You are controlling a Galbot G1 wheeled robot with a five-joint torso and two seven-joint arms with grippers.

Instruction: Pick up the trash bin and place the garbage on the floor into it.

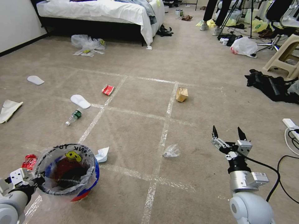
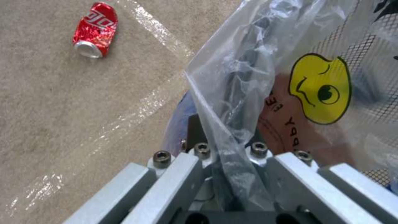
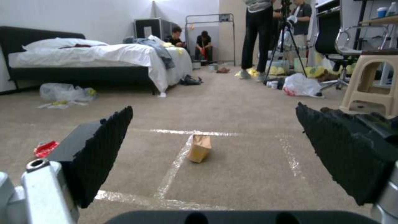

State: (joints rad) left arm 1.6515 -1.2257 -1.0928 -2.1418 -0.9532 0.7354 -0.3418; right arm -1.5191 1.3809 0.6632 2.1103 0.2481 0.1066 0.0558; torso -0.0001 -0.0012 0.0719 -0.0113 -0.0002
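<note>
The trash bin (image 1: pixel 67 169) is held by its rim at the lower left of the head view, gripped by the left gripper (image 1: pixel 32 180), whose fingers are clenched on the rim and the bag lining. A crushed red can (image 2: pixel 95 29) lies on the floor (image 1: pixel 199 105) just beside the bin. The right gripper (image 1: pixel 228 134) is held low over the carpet, fingers spread apart, pointed toward a brown paper bag (image 3: pixel 199 148).
</note>
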